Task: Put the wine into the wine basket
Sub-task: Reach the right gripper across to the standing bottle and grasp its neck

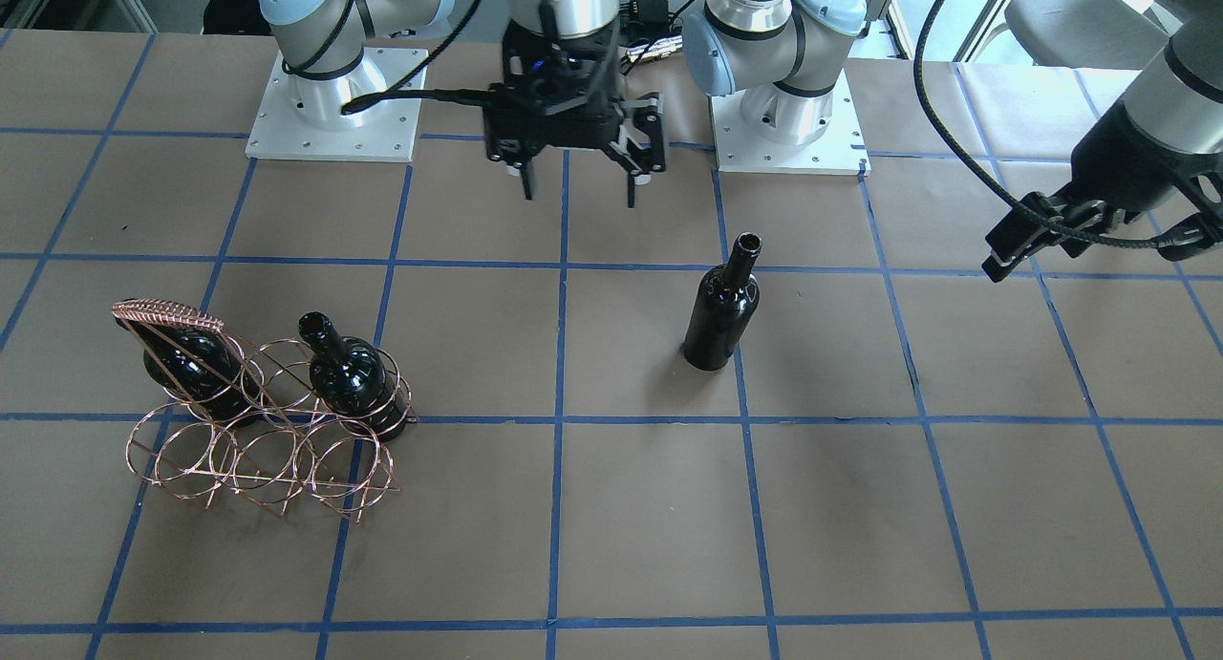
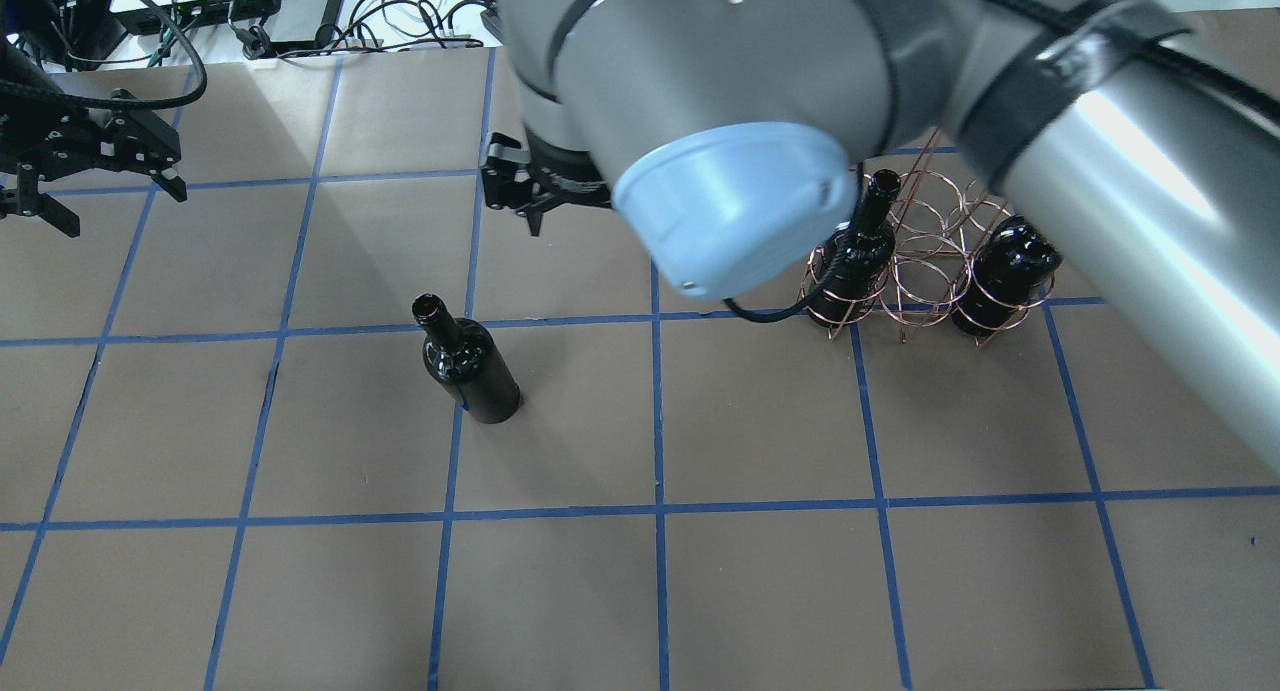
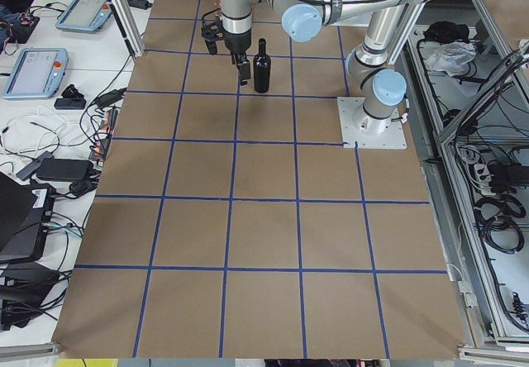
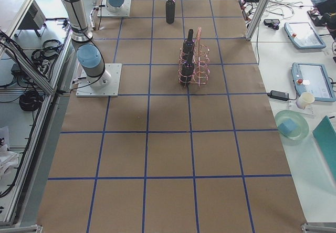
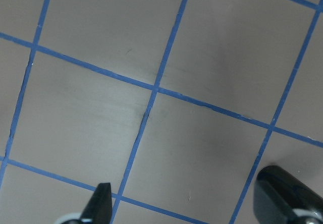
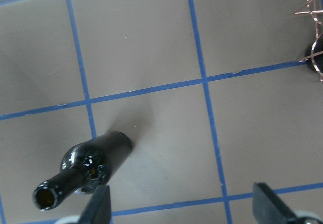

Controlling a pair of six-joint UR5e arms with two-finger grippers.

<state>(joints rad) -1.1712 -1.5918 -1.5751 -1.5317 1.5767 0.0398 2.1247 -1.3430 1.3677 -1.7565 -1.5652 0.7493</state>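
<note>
Brown gridded table (image 1: 611, 526), front on: glossy black glass wine bottle (image 1: 723, 307) stands upright, well apart from copper wire basket (image 1: 268, 431); right gripper (image 1: 578, 200), spread wide, hangs between them. Overhead: left gripper (image 2: 115, 206) wide too, farther off. Right wrist: bottle off-centre, towards one side of the jaws.

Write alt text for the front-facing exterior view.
A glossy black glass wine bottle stands upright mid-table, ungripped. At view left, a copper wire basket holds two alike bottles. The right gripper and left gripper hover open, empty.
</note>
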